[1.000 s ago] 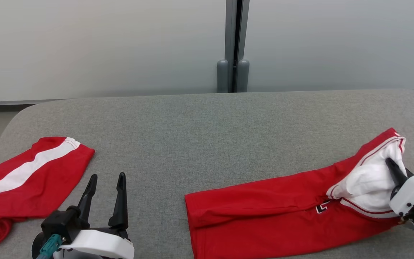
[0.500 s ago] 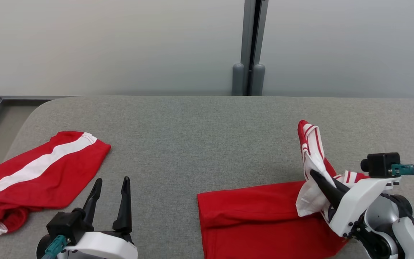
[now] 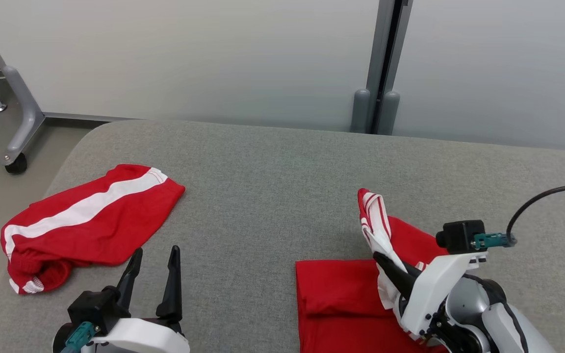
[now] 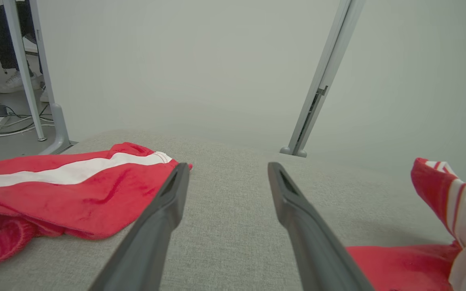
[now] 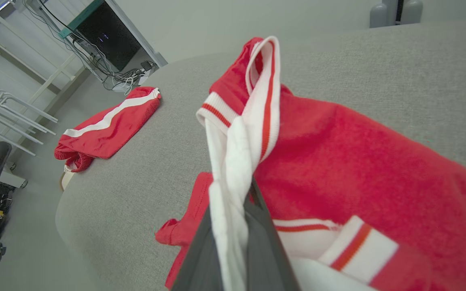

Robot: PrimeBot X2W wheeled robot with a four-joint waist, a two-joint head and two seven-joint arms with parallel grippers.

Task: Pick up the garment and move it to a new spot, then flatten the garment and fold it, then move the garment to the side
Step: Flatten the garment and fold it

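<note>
At lower right in the head view, the right gripper (image 3: pixel 381 258) pinches the garment (image 3: pixel 331 294) by its striped edge. It looks soft and floppy, so that seems a good hold. The left gripper (image 3: pixel 156 251) is spread wide.

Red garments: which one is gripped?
The right-hand garment with the striped ribbed trim, its white edge pinched in the right gripper. The white-striped garment lies loose on the left, untouched by the open left gripper.

The left gripper (image 3: pixel 156 251) and right gripper (image 3: pixel 376 256) each have two long, tapering dark fingers (image 3: pixel 171 279) on a glossy white shell (image 3: pixel 437 287). A black camera block (image 3: pixel 459 235) with a teal plug (image 3: pixel 488 240) sits on each; a black cable (image 3: pixel 542 195) curves from the right one, whose shell shows small dark screws (image 3: pixel 427 317).
</note>
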